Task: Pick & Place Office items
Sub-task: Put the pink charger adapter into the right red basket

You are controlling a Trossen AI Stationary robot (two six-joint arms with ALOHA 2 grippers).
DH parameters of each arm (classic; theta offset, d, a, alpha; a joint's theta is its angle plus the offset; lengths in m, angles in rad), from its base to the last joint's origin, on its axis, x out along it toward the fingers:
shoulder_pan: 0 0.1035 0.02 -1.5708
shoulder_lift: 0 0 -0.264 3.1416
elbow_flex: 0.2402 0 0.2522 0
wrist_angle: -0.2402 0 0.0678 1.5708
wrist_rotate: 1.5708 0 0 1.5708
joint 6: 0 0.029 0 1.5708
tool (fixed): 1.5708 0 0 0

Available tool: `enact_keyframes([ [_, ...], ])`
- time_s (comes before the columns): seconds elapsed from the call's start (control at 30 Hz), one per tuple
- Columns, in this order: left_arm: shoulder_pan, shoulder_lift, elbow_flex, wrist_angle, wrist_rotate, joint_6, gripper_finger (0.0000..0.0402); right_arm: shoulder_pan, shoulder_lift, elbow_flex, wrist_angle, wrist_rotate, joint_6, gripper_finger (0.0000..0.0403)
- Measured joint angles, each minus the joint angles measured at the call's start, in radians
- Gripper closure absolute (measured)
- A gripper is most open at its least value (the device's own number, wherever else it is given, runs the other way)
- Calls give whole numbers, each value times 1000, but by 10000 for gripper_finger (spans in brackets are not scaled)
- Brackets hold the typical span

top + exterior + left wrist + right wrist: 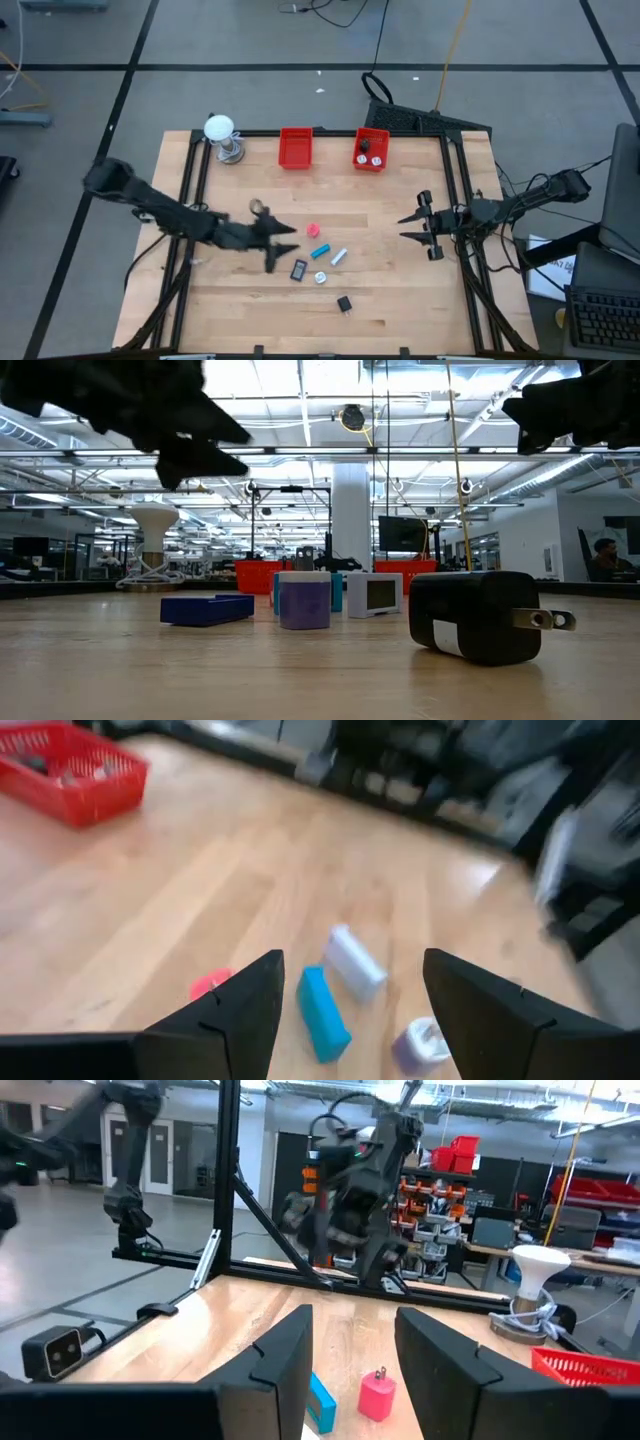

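Your left gripper is hovering over the table with its fingers spread apart and nothing between them, just beside the loose cluster of office items. The cyan block, the pale blue piece and the pink piece are lying close together ahead of those fingers, with a white round piece near them. That crowding is your main risk: if you are lowering onto the cyan block, one finger is likely coming down on the pale blue piece just beside it, nudging both away or pinching two at once.

The dark flat rectangle and the black plug cube are sitting nearer the front edge, and a careless sweep could be pushing them off.

Your right gripper is waiting at the right side, fingers partly apart and holding nothing. The two red bins are standing well apart from the items, so a weak pinch is risking a drop on the way over.
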Motion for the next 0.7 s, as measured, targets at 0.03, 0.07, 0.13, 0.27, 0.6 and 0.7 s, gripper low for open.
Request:
enact_keyframes([
  [0.03,-4,52,37,-23,-25,-10,158,0,0,0,0,0,-7,271],
  [0.07,-6,98,70,-33,-59,-40,158,0,0,0,0,0,-11,271],
  [0.13,-10,172,120,-40,-144,-119,158,0,0,0,0,0,-12,271],
  [0.27,-27,277,167,-43,-245,-210,158,0,0,0,0,-1,-12,271],
  [0.6,-60,461,171,-35,-475,-395,158,0,1,-1,-1,-1,-12,271],
  [0.7,-48,518,171,9,-488,-389,158,0,1,-1,-1,-1,-11,271],
])
